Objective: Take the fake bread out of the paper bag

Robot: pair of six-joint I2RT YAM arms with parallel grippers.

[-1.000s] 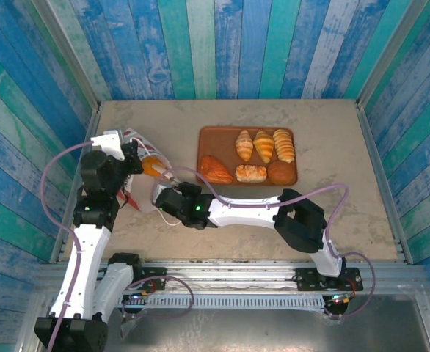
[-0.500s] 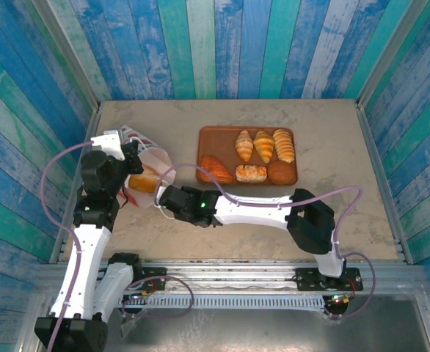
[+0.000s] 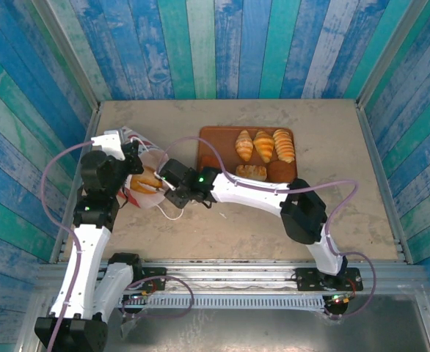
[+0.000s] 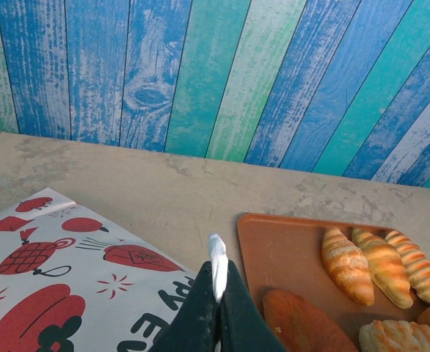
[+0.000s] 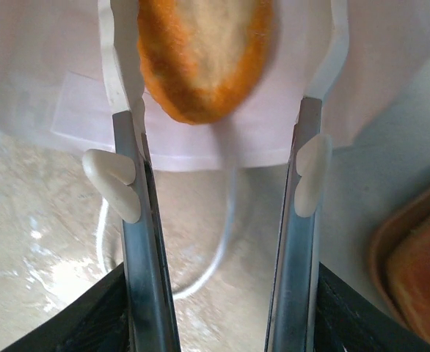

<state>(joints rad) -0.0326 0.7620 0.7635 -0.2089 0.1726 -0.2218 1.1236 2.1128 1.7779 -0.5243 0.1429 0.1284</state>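
Fingers [image 5: 130, 147] of the right gripper [image 5: 226, 26] spread wide: plain grey metal blades with cream rubbery pads [image 5: 112, 180] partway down, set one to each side of a bun [image 5: 200, 59] and not closed on it. Blade on the wrist view's left at the bun's edge, perhaps touching; the other clearly apart. Probably lined up so that a squeeze catches the bun across its width. Bun oval and matte, orange-brown at the rim and paler on top, lying on smooth white paper in the mouth of the paper bag [image 5: 46, 66]. Just below, a white cord handle [image 5: 219, 249] looped limp on the mottled beige table [image 5: 39, 279]. Across from it, left gripper [image 4: 216, 282] shut tight on a thin white strip, seemingly the bag's other handle, likely to hold the mouth open and keep the light bag from sliding. Bag lying on its side, white with red printed figures and lettering. Just beside it, a flat brown tray [image 4: 274, 246] carrying the rest of the fake bread [image 4: 380, 268]: ribbed croissants [image 4: 345, 264], a ridged loaf [image 4: 420, 268], a pale crusty roll [image 4: 395, 337] and a darker reddish piece [image 4: 303, 330], all firm-looking and slightly shiny. Beyond, a plank wall [image 4: 200, 66] in worn blue and green paint. At least this one bun yet to come out.
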